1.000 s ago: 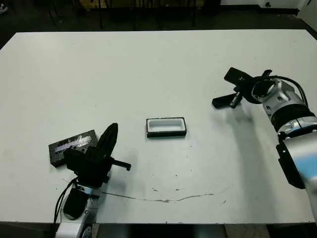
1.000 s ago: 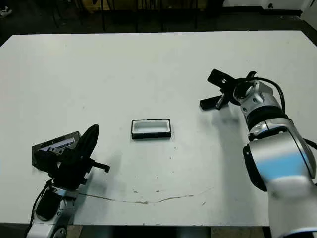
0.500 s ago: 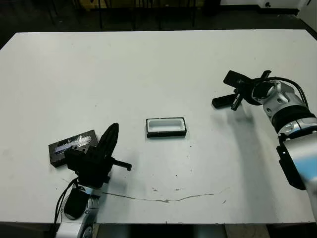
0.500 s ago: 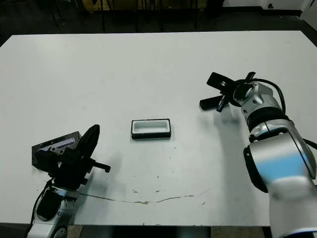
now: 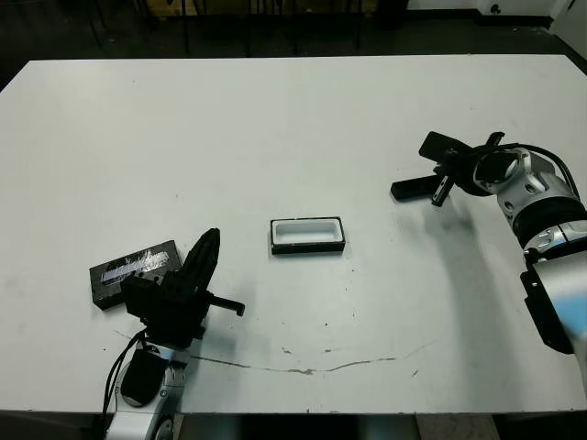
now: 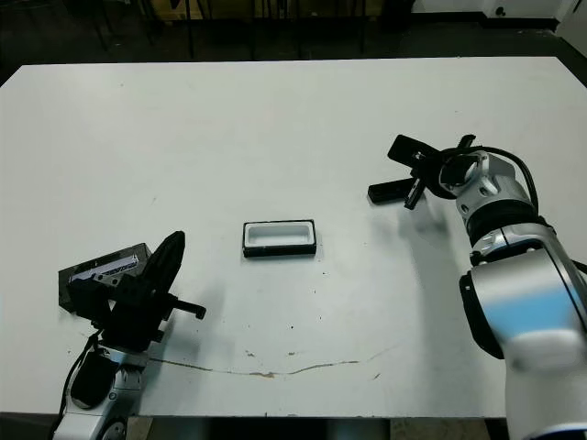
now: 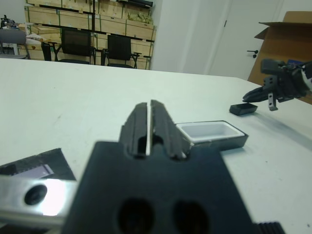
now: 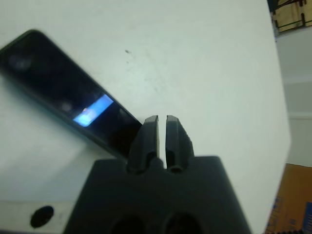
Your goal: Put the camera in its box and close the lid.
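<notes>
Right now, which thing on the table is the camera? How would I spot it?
Look at the white table, toward the robot's right side. Beside the right claw lies the camera, a slim black bar. Unlike the box with its white inside, it is solid black with a small blue-lit screen.

No text, brand, number or sign can be read anywhere in these views. The flat black rectangular lid [image 5: 135, 271] carries a glossy silvery streaked print on its top, but the streaks are too small and blurred to resolve into letters. The slim black bar-shaped camera [image 8: 68, 112] shows a small bluish lit screen in the right wrist view, yet nothing on that screen is legible.
</notes>
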